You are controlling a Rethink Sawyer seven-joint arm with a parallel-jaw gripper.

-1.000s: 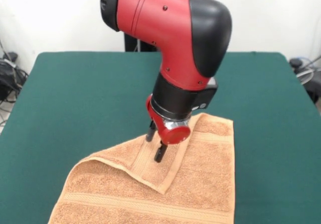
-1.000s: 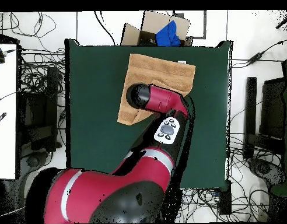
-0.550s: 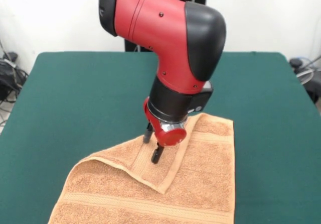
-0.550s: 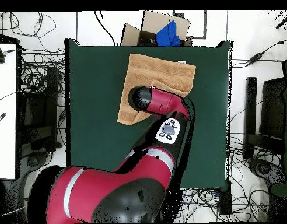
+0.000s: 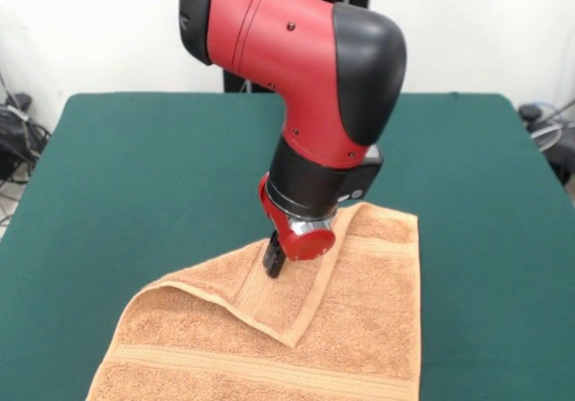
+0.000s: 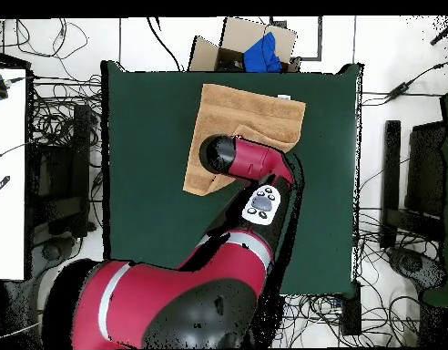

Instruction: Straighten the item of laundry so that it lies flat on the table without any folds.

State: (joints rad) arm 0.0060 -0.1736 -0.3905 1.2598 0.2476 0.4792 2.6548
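In the front view, the gripper sits low on the towel, its two fingers drawn together on the folded-over flap. The flap is a triangular corner turned back over the towel's main body, its point lying just below and slightly to one side of the gripper, and its woven border band running diagonally beneath the fingertips. The rest of the orange-tan cloth spreads out below and to the side of the gripper, with a second border band crossing near the picture's lower edge; it lies on the dark green table, which stretches bare well beyond the gripper on both sides. By my reading the job is only partly done: the fold is not yet drawn open. In the overhead view, the arm covers the gripper, so its fingers cannot be seen; the towel shows beyond and beside the wrist, near one table edge, its outline uneven where the corner is turned in.
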